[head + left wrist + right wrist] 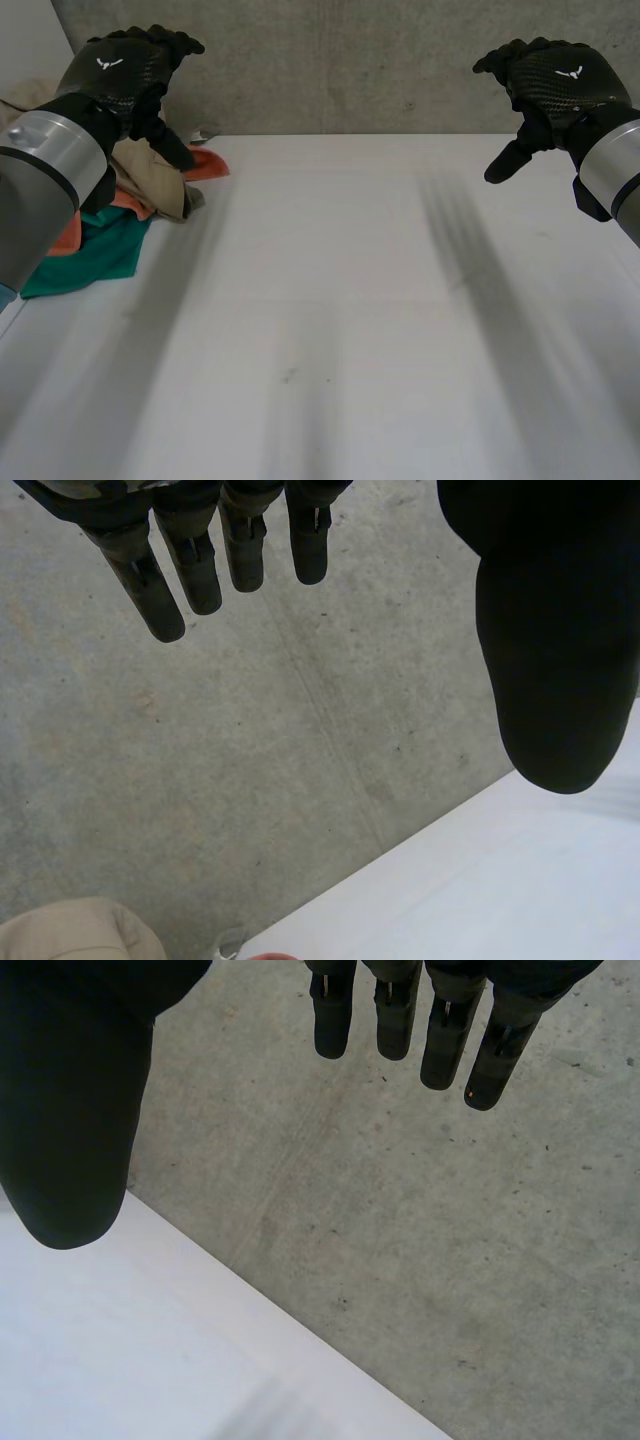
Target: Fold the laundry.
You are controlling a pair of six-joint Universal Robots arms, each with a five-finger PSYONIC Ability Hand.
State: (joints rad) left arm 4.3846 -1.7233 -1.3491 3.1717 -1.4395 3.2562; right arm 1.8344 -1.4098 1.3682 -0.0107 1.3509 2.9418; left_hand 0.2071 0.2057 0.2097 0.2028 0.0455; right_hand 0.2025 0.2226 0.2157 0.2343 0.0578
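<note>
Crumpled beige, orange and teal laundry pile (150,185) lies at the white table's (350,300) far left. Left hand (125,70) and right hand (550,85) hover released, empty. Pinch one top garment only; drag it to centre.

No words or numbers to read anywhere. One mark to call: a small white winged emblem (108,63) on the back of the left hand (128,85), and a second winged emblem (574,71) on the back of the right hand (548,90), no lettering with either.
</note>
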